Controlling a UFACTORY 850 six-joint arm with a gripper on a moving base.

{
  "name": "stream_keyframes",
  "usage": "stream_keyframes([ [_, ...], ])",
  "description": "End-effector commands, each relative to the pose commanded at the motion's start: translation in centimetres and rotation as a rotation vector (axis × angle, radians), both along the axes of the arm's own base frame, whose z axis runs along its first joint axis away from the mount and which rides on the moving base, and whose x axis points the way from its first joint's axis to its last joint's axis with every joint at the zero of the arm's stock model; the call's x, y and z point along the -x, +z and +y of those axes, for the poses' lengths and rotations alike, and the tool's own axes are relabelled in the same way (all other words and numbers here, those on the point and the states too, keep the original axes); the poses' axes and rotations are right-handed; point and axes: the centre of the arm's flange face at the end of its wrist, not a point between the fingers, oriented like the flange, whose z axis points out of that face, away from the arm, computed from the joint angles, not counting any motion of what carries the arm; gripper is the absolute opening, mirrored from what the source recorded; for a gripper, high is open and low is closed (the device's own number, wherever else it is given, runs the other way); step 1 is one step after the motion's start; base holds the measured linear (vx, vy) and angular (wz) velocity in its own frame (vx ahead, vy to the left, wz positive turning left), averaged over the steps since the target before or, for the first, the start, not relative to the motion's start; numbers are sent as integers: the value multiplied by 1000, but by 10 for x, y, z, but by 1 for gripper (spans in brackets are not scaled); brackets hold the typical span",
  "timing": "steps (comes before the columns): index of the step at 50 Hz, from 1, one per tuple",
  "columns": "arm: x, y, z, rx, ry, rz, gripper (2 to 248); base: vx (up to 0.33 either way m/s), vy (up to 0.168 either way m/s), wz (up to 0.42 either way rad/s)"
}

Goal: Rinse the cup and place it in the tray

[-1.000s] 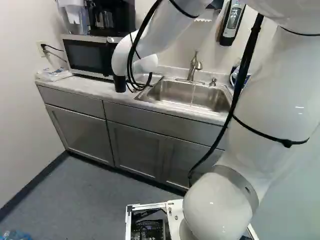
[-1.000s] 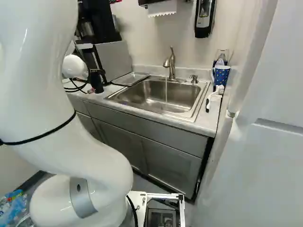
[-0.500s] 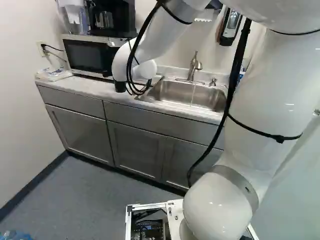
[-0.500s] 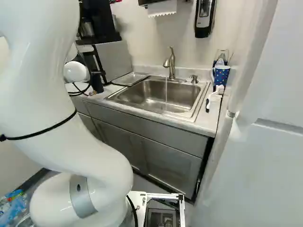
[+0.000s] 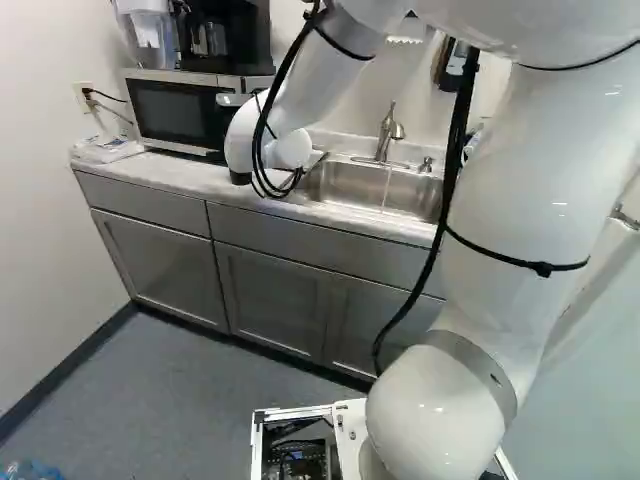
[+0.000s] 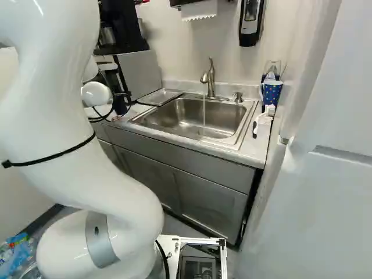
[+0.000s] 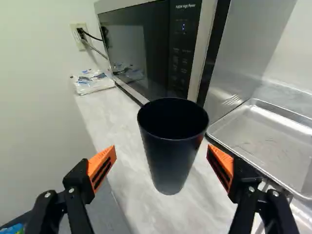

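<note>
In the right base view my gripper shows as a dark part beside the white wrist, fingertips hidden, close to the black cup standing on the counter. The wrist view has my gripper wide open, its orange pads on either side of the upright, empty-looking cup, with a gap at each side. A shallow metal tray lies flat beside the cup, against the sink's side; the right base view shows this tray too. Water runs from the faucet into the sink.
A microwave stands behind the cup, with a plastic packet farther along the counter. Right of the sink are a blue patterned cup and a white brush. A white door stands at the right.
My arm has shifted: its wrist has moved right and slightly down in the right base view, nearer the black cup. The upper arm has swung left in the left base view. The base has stayed put.
</note>
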Motion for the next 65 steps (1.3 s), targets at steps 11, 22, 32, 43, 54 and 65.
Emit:
stream_keyframes([
  [11, -7, -9, -2, -5, -9, -10, 247, 0, 0, 0],
  [22, -12, -18, 0, -15, -11, -28, 247, 0, 0, 0],
  [32, -13, -17, 0, -33, -11, -62, 247, 0, 0, 0],
  [43, -14, -14, 0, -47, -11, -89, 247, 0, 0, 0],
  [54, -14, -14, 1, -48, -11, -89, 247, 0, 0, 0],
  [65, -16, -14, 4, -48, -7, -89, 240, 0, 0, 0],
])
